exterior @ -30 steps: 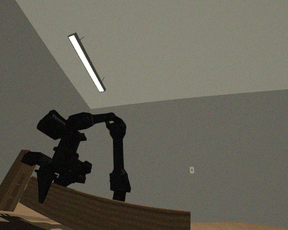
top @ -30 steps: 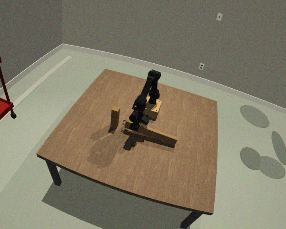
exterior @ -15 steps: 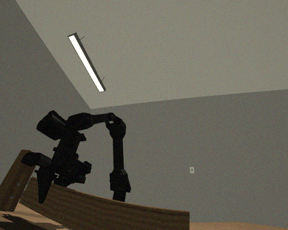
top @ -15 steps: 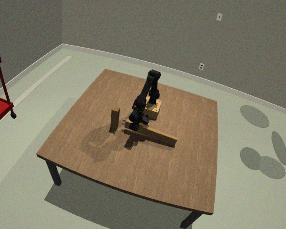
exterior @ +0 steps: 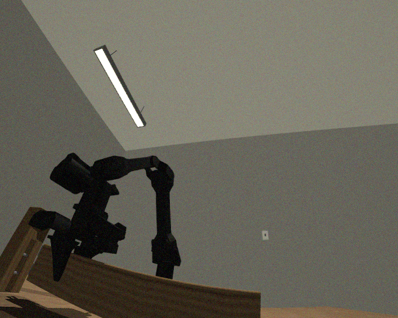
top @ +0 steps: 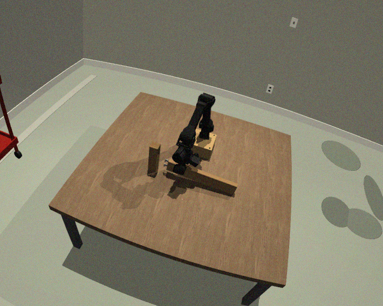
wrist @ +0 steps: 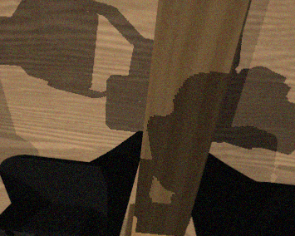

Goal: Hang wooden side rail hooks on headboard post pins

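Note:
The wooden side rail slopes down from its hook end, raised above the table, to its far end, which appears to rest on the tabletop. My gripper is shut on the rail near the hook end, one finger on each side. The steel hooks stick out toward the post, with a small gap between them and it. The headboard post stands upright. In the exterior view an upper pin and a lower pin show in its slot. The hooks are hard to make out there.
The arm's base stands on a light wooden block behind the rail. The wooden table bears everything. A red cart stands on the floor beyond the table's left side. The arm's shadow falls around the post and rail.

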